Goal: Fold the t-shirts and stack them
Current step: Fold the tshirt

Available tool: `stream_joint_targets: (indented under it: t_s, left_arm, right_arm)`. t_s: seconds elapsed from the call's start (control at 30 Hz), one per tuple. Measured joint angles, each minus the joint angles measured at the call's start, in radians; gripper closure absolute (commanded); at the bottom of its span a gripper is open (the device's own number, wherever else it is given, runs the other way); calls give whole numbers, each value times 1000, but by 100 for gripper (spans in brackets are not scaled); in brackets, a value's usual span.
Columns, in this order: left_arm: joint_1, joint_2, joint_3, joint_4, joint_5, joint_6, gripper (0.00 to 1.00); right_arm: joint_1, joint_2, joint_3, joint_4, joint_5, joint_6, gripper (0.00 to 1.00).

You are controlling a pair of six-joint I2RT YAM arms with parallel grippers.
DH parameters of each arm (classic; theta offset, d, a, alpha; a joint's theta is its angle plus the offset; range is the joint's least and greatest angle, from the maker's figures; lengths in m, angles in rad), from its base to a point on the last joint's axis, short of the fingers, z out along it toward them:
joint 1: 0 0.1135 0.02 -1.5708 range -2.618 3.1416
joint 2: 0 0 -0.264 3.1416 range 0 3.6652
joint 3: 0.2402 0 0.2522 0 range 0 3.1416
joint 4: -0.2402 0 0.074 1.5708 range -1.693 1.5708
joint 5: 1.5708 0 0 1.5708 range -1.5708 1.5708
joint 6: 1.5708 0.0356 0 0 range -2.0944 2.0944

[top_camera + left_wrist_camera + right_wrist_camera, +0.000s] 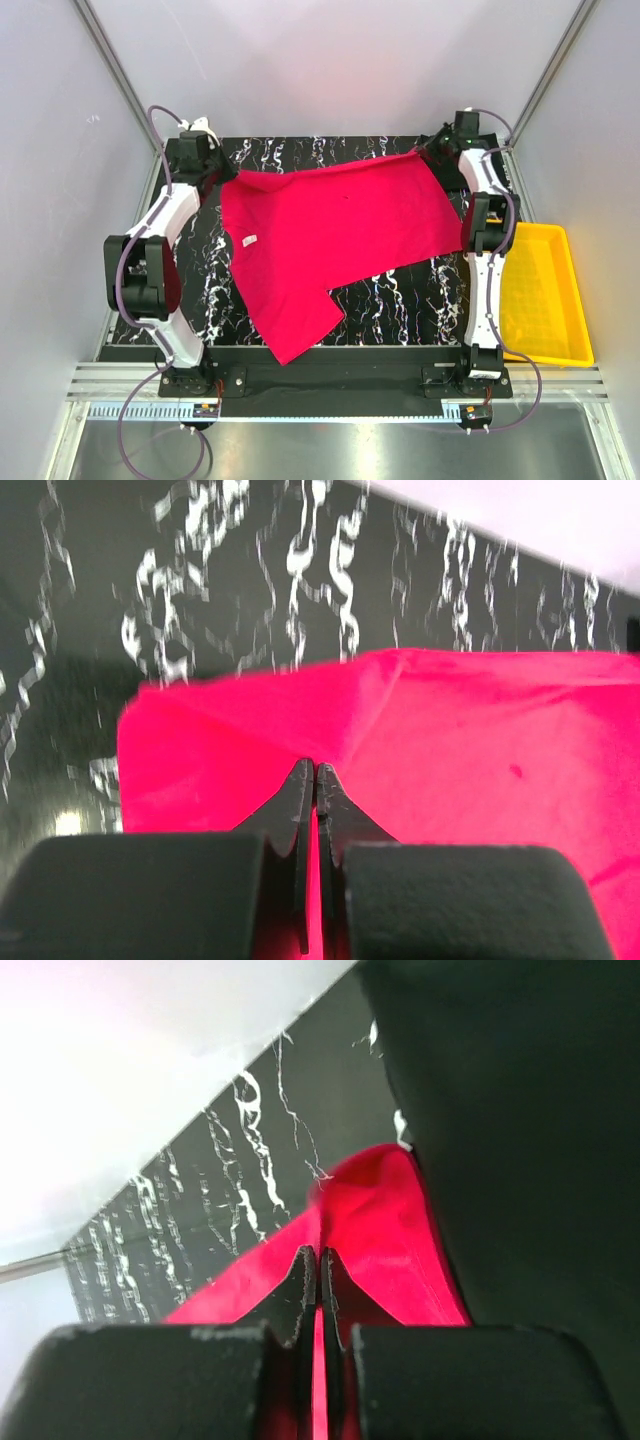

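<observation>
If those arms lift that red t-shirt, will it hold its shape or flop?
Probably floppy: the red t-shirt puckers where the left tool pinches it. Likely light: the cloth looks thin in the right tool.

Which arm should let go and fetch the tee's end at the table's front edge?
Probably left. The left gripper and right gripper both pinch the red t-shirt at its far edge, but its near end lies left of centre, by the left arm's base.

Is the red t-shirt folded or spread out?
Spread out. The red t-shirt lies mostly flat across the table, neck label visible, no half laid over the other.
</observation>
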Motion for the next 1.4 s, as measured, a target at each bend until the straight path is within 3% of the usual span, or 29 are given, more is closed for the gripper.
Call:
stream_joint_targets:
  t_s: [0.83,1.4]
  left_arm:
    - [0,-349,-262,-161,87,-125,100]
    - [0,-420,-394,-234,62,-166,100]
  right_arm:
    - [-45,-68,4,-140,-112,-2,99]
    - [-46,-58,31,-195,-110,-36,98]
